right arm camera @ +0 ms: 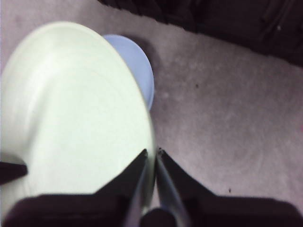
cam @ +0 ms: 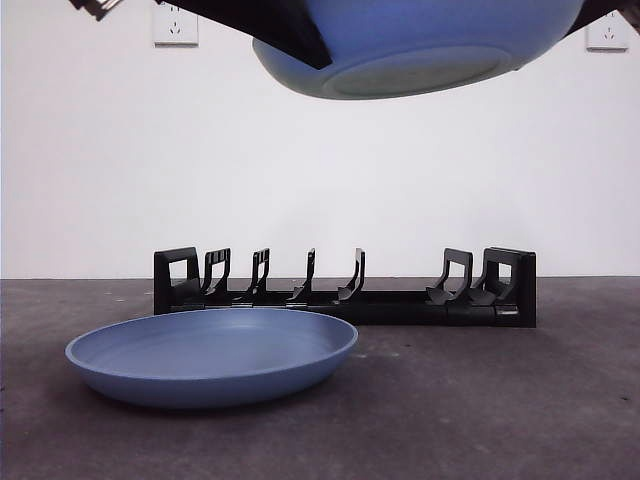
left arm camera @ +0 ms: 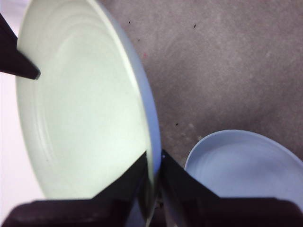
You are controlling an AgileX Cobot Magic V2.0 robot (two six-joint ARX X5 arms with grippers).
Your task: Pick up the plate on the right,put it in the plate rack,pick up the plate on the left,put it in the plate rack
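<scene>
**Grippers holding one plate aloft, rack unfilled**

Left gripper [left arm camera: 154, 165] and right gripper [right arm camera: 151, 163] are each pinching the rim of the raised plate [cam: 420, 45], high above the plate rack [cam: 345, 290]. I'm seeing the other plate [cam: 212, 355] lying on the tabletop [cam: 500, 400] just before the rack; both placements are remaining.

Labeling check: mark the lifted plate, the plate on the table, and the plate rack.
lifted plate [cam: 420, 70], front view, underside base.
plate on the table [cam: 210, 345], front view, inner surface.
plate rack [cam: 400, 305], front view, low base bar.
</scene>
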